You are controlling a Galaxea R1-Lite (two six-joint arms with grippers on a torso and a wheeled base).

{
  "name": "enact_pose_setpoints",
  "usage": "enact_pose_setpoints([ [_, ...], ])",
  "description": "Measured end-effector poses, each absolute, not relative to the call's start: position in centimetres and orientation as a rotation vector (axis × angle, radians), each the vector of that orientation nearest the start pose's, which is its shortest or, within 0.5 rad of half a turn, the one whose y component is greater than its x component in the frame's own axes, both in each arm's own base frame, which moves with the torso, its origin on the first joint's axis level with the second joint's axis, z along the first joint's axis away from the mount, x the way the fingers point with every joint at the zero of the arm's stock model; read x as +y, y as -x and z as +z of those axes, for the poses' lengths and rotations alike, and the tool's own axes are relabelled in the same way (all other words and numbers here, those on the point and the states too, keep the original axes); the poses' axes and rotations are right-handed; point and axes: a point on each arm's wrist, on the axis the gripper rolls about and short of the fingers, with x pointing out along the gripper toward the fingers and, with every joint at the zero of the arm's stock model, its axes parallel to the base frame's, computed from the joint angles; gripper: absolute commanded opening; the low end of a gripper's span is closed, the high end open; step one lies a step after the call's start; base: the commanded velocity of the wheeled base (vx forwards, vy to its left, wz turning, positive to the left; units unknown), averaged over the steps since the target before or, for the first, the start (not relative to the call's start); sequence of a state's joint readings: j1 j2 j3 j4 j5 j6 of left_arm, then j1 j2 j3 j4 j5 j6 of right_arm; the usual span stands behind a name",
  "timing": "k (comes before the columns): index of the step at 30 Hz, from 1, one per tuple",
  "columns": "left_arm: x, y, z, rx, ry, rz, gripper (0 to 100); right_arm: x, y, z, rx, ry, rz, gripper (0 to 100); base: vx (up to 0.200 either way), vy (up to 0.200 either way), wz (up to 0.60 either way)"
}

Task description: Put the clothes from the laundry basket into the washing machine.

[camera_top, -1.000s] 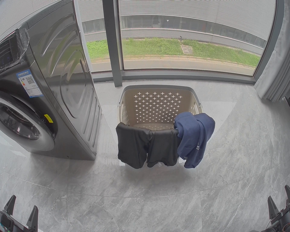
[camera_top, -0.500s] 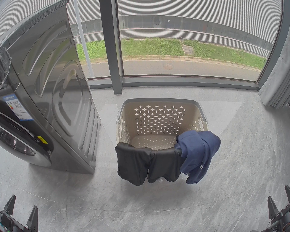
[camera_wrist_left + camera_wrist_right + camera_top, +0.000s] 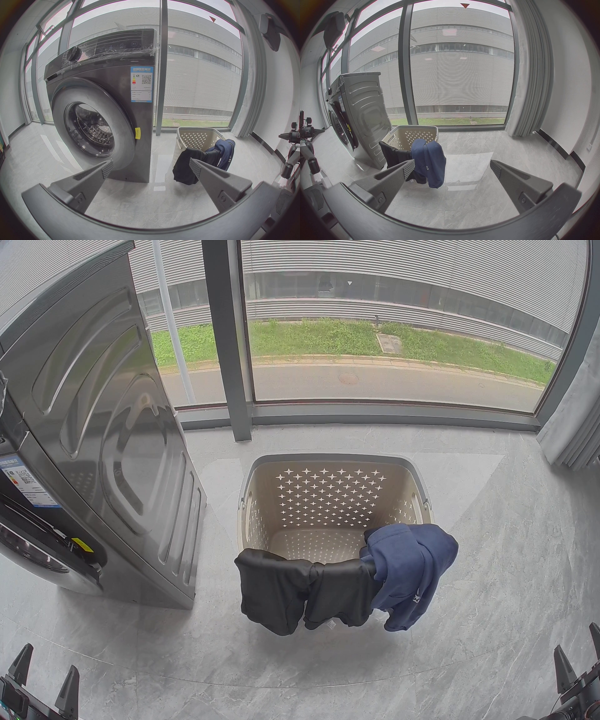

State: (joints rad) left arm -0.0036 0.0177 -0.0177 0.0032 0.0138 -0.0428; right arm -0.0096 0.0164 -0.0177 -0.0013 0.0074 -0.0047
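— How do the fingers stand?
— The left fingers are spread wide with nothing between them, low over the grey stone floor on the robot's left. The right fingers are spread just as wide, also holding nothing, low on the right.
— And the big things around?
— A tall window runs along the far side, with a dark post in it. The washing machine stands on the left. Its ribbed side panel faces the laundry basket, which is just beside it. Its round glass door stands ajar, and the drum shows through the glass. A pale curtain hangs at the far right.
— Where are the clothes?
— The beige basket sits on the floor ahead, in front of the window. A black garment is draped over its near rim and hangs down the outside. A blue garment is draped over the near right corner, touching the black one.
— Anything between the fingers and the basket?
— Just open floor. The machine's corner juts forward on the left, between the basket and the door.
— Small details?
— There is a blue-edged label on the machine's front, and below it a little yellow tag beside the door.
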Motion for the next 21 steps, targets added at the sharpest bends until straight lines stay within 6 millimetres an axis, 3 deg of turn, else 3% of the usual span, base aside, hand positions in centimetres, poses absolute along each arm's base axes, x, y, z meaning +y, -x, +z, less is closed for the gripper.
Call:
enact_pose_setpoints([
  [13, 0.04, 2.27, 8.05, 0.003, 0.042, 0.011, 100, 0.04, 2.29, 8.08, -0.002, 0.004, -0.002, 100, 0.000, -0.015, 0.00],
  [21, 0.04, 2.28, 8.05, 0.003, 0.042, 0.010, 100, 0.04, 2.29, 8.08, -0.002, 0.004, -0.001, 100, 0.200, 0.000, 0.00],
])
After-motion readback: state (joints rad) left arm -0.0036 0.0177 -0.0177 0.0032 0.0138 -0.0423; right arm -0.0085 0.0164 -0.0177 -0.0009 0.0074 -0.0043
